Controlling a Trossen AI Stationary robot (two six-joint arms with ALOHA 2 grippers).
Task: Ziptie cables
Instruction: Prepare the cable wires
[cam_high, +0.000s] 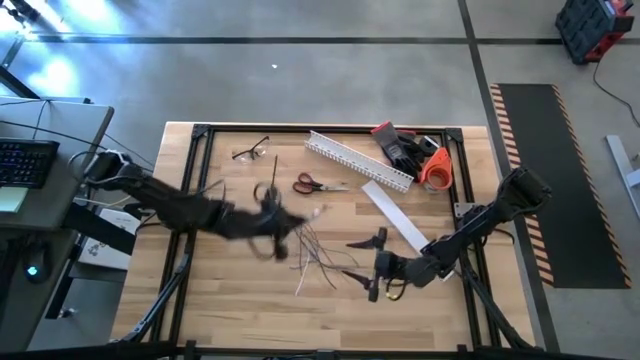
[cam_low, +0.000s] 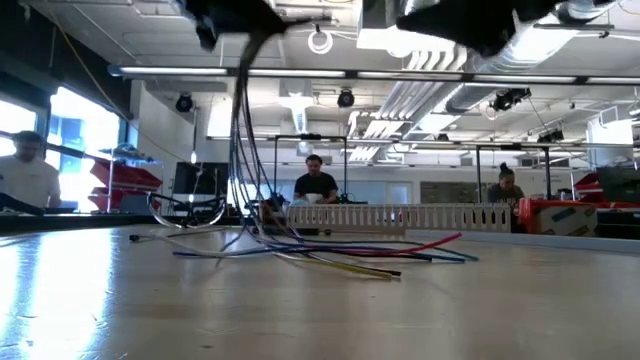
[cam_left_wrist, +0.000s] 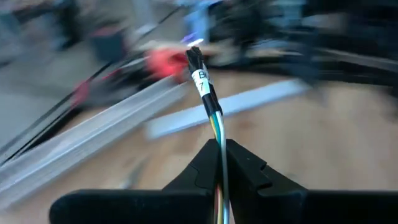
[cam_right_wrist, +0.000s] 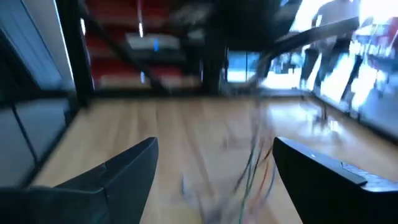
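The cables (cam_high: 315, 255) are thin coloured wires. In the low view they hang from my left gripper (cam_low: 240, 25) and trail over the table (cam_low: 340, 258). My left gripper (cam_high: 272, 222) is raised over the table's middle and shut on them (cam_left_wrist: 221, 146). My right gripper (cam_high: 366, 262) hovers open to the right of the wires, with nothing between its fingers (cam_right_wrist: 214, 168). A thin black ziptie (cam_high: 275, 170) lies on the wood beyond the left gripper. My left gripper pinches the bundle between its two fingers, a short way back from one end (cam_left_wrist: 219, 134). That end, wrapped in black with a white label (cam_left_wrist: 202, 79), sticks out past the fingertips. The fingers point about level. The rest hangs slack, its far ends on the table (cam_low: 380, 268).
Red-handled scissors (cam_high: 318, 184), a white slotted duct (cam_high: 355, 160) and a flat white cover strip (cam_high: 395, 215) lie at the back right. Glasses (cam_high: 250, 150), black gloves (cam_high: 405, 148) and an orange object (cam_high: 435, 170) sit near the far edge. People sit beyond the table.
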